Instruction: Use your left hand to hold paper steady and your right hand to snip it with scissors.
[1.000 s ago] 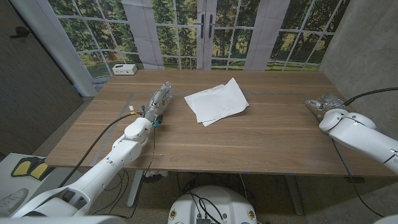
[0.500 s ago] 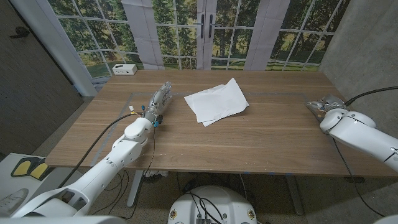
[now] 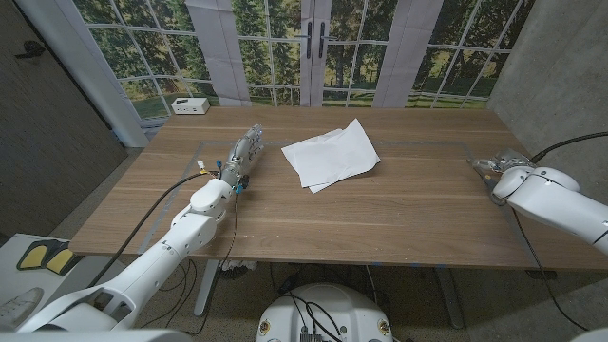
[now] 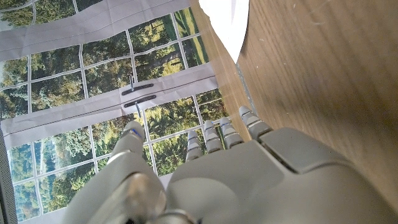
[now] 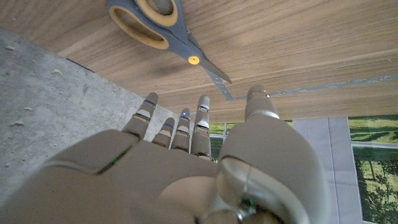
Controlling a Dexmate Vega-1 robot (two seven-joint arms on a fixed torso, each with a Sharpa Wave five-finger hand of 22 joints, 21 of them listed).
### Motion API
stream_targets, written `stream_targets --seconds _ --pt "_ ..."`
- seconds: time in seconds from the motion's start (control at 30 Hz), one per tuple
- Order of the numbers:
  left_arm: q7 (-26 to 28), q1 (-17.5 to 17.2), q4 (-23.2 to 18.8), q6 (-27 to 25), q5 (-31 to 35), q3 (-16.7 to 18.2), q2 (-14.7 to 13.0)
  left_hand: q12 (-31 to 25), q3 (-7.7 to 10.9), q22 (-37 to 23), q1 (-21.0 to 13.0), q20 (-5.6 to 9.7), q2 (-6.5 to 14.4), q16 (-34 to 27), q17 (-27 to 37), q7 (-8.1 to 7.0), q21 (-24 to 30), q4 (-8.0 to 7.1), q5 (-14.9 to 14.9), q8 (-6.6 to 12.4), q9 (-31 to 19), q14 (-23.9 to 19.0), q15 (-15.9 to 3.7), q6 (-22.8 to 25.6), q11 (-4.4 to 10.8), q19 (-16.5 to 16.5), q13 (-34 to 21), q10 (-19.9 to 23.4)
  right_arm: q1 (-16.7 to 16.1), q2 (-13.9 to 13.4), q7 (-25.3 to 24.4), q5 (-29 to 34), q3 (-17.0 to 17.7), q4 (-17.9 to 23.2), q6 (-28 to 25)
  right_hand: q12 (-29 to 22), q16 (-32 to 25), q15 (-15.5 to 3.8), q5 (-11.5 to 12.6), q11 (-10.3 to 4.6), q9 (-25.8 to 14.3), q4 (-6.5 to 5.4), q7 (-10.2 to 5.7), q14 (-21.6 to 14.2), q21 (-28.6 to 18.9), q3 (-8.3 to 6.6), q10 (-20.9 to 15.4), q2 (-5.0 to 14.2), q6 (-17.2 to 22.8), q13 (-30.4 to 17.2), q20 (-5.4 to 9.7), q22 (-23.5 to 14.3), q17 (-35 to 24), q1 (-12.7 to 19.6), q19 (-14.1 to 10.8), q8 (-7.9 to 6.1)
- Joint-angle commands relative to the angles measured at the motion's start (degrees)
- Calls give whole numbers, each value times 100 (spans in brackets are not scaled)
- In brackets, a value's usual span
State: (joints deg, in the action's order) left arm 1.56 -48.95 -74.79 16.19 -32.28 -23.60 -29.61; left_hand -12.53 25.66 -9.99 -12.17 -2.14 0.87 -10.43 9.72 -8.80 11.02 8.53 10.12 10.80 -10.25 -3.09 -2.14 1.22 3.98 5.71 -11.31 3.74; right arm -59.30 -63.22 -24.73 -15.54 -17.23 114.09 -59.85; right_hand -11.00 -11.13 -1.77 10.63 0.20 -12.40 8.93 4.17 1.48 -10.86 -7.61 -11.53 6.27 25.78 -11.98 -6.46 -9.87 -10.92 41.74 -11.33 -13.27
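Several white paper sheets [image 3: 331,155] lie overlapped at the table's middle back; a corner of the paper [image 4: 227,22] shows in the left wrist view. My left hand [image 3: 245,152] stands just left of the sheets, fingers [image 4: 214,134] stretched out, apart from the paper, holding nothing. Scissors [image 5: 158,25] with blue and yellow handles lie shut on the wood in the right wrist view, a little beyond my right hand's fingertips [image 5: 180,124]. My right hand [image 3: 494,163] is near the table's right edge, fingers spread and empty, partly hidden by its forearm.
A small white box [image 3: 191,105] sits at the table's back left corner. A backdrop printed with glass doors hangs behind the table, and a concrete wall stands at its right. A thin grey tape line [image 5: 298,87] crosses the wood near the scissors. Bare wood stretches between the paper and my right hand.
My right arm has drifted slightly to the right and nearer the table's edge, covering more of its hand. The left hand and paper are where they were.
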Motion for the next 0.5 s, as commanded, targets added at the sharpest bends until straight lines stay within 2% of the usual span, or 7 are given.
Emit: stream_targets --seconds 0.03,0.17,0.33,0.37,0.43,0.5 --pt "31 -12 -36 -38 8 0 -15 -7 -25 -9 -61 21 -1 -12 20 -9 22 -20 1 -1 -10 -66 -272 46 3 24 -13 43 126 -66 72 -94 -103 -149 -80 -19 8 -36 27 22 -24 13 -15 47 8 -48 5 1 88 -15 1 -15 -17 100 33 -9" --pt "42 -10 -37 -43 19 -4 -16 -6 -25 -9 -63 20 1 -12 20 -7 21 -20 1 -3 -10 -69 -270 43 0 23 -13 45 231 -83 89 -39 -242 -212 -126 -72 -38 68 29 73 -36 1 11 -39 1 -60 -97 0 107 -20 9 -15 -19 117 42 -11" --pt "43 -6 -30 -55 22 -13 -11 -7 -23 -9 -68 19 6 -9 20 -3 19 -20 2 -3 -10 -66 -266 46 1 21 -13 49 298 -113 140 -30 -329 -289 -112 -77 -43 83 28 115 -43 -6 9 -42 -7 -62 -96 -3 140 -24 20 -14 -21 120 30 -22" --pt "41 -5 -27 -57 18 -14 -7 -7 -22 -9 -69 22 7 -10 20 -2 19 -20 2 -3 -10 -69 -267 45 4 21 -13 51 326 -85 128 -33 -339 -305 -163 -72 -50 152 28 216 -50 -9 0 -57 -10 -65 -78 -8 175 -25 34 -14 -21 126 27 -34" --pt "38 -1 -19 -55 20 -19 -1 -7 -22 -9 -71 21 9 -11 19 0 19 -20 2 -2 -10 -72 -268 47 5 23 -13 53 324 -74 110 -35 -336 -336 -143 -94 -63 240 28 255 -61 -13 8 -87 -19 -71 -126 -14 293 -21 48 -13 -21 137 12 -77" --pt "37 1 -18 -57 22 -23 1 -6 -21 -9 -72 22 9 -11 19 -4 19 -20 2 -3 -10 -74 -270 47 0 23 -13 52 337 -82 113 -31 -353 -357 -144 -77 -52 218 27 226 -67 -14 2 -61 -22 -74 -83 -20 304 -19 55 -12 -21 143 5 -77"
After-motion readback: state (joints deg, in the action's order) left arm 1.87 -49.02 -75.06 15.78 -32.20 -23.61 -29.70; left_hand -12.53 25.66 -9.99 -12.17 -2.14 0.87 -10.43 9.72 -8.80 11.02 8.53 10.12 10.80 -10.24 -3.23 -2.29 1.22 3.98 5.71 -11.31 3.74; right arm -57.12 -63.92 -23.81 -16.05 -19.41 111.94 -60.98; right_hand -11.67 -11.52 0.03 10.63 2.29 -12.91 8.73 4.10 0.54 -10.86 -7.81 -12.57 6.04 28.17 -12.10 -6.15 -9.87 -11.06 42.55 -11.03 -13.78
